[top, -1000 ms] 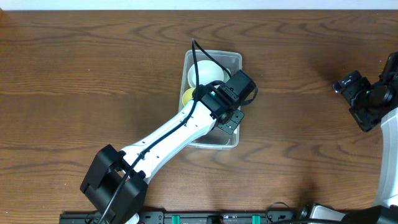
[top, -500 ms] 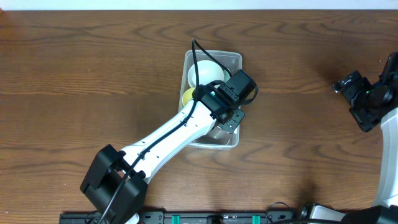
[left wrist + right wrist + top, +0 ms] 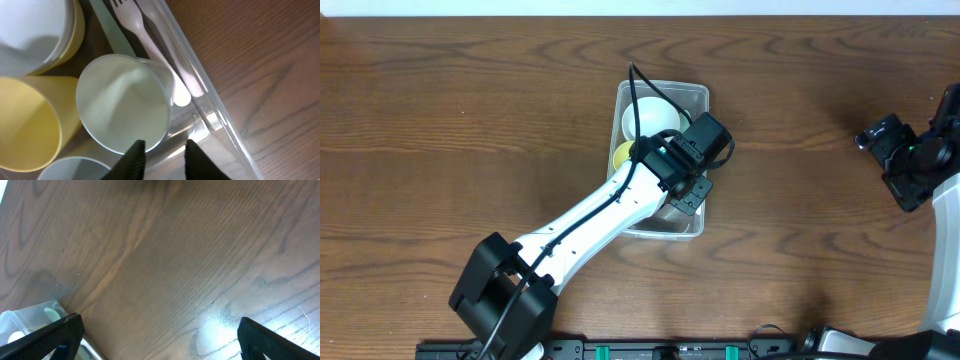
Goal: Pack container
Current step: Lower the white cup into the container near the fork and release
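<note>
The clear plastic container (image 3: 692, 99) stands at the table's middle. In the left wrist view its wall (image 3: 215, 100) runs diagonally. It holds a pale cup (image 3: 122, 102), a yellow cup (image 3: 30, 122), a white bowl nested in a yellow bowl (image 3: 35, 25), a white fork (image 3: 135, 22), a spoon (image 3: 182, 82) and a green utensil (image 3: 112, 35). My left gripper (image 3: 165, 160) hangs above the container, jaws a little apart and empty, one finger over the pale cup's rim. My right gripper (image 3: 165, 340) is wide open and empty over bare table far to the right (image 3: 880, 135).
Another pale cup's rim (image 3: 70, 170) shows at the bottom of the left wrist view. The container's corner (image 3: 30, 320) shows at the lower left of the right wrist view. The left arm (image 3: 590, 220) crosses the container's near half.
</note>
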Tool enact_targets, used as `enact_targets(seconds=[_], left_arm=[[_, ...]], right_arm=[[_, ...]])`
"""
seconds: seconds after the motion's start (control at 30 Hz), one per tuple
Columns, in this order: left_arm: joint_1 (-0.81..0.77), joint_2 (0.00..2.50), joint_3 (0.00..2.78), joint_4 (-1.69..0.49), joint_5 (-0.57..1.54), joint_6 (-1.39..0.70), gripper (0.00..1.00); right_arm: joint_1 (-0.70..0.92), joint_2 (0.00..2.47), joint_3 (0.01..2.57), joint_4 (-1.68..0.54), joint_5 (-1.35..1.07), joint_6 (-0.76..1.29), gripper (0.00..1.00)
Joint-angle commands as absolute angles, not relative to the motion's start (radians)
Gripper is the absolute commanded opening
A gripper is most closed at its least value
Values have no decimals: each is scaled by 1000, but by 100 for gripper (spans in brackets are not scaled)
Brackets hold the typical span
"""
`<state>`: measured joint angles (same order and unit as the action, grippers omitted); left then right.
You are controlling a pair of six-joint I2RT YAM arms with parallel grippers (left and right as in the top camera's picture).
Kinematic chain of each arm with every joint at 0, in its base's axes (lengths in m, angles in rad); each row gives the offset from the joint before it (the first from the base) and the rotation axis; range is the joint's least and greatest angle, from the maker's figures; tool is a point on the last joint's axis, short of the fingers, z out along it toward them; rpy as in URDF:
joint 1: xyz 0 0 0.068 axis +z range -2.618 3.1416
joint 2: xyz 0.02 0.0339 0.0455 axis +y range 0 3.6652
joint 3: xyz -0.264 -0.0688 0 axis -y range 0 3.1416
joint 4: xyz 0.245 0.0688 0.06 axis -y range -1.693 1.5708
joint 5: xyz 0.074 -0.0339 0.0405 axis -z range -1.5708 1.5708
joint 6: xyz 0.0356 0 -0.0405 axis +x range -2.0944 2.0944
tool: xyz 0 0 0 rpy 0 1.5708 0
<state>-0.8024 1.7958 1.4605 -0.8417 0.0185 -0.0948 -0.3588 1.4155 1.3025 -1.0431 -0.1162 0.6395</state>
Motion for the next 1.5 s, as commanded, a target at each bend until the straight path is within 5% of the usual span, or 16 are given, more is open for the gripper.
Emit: enact_targets(seconds=[0.0,0.97,1.47], left_arm=[[-805,1811,1426,-844,7,-86,34],[-804,1901,1408,-805,7,30,34],[-804,1902,1424,-860,7,48,9]], right_arm=[[-367,1419,1309,-1044,-117,635,99],[-367,1419,1309,-1044,-117,635,99],[-367,1419,1309,-1044,-117,635,99]])
